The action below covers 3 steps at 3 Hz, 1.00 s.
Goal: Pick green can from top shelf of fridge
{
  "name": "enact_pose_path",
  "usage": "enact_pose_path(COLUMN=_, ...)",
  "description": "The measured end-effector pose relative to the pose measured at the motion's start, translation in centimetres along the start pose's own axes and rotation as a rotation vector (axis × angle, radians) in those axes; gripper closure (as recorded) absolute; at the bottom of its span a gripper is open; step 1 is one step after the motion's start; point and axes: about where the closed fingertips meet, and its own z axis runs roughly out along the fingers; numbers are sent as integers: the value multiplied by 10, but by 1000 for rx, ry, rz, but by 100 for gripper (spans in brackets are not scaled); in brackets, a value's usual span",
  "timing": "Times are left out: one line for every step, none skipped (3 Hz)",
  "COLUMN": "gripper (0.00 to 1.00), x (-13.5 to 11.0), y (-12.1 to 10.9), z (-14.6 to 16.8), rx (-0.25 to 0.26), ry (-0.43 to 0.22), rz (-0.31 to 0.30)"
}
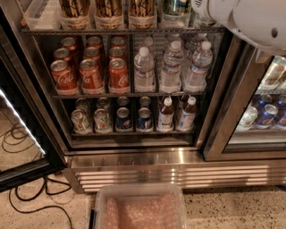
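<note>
The fridge (134, 159) stands open in front of me, with a steel frame and dark interior. Its top shelf (120, 31) runs along the top edge of the view and is lined with clear trays. Three gold-and-black cans (109, 9) stand on it. To their right is the lower part of the green can (176, 8), dark green, its top cut off by the edge of the view. My white arm (250, 20) crosses the top right corner, just right of the green can. The gripper itself is out of view past the top edge.
Red cola cans (91, 74) and water bottles (172, 67) fill the middle rack. Small cans (94, 120) and bottles (176, 114) fill the bottom rack. The open door (22, 134) hangs at left over cables (18, 143). A clear bin (140, 210) sits on the floor. A closed glass door (263, 116) is at right.
</note>
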Motion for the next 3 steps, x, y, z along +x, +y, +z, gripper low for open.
enact_pose_path(gripper=100, x=8, y=6, z=-20, rx=-47, ry=71, rz=-36)
enact_pose_path(gripper=100, x=17, y=16, z=-46, rx=-130, ry=151, rz=-88)
enact_pose_path(gripper=100, x=32, y=20, z=-78, rx=-236, ry=217, rz=-111)
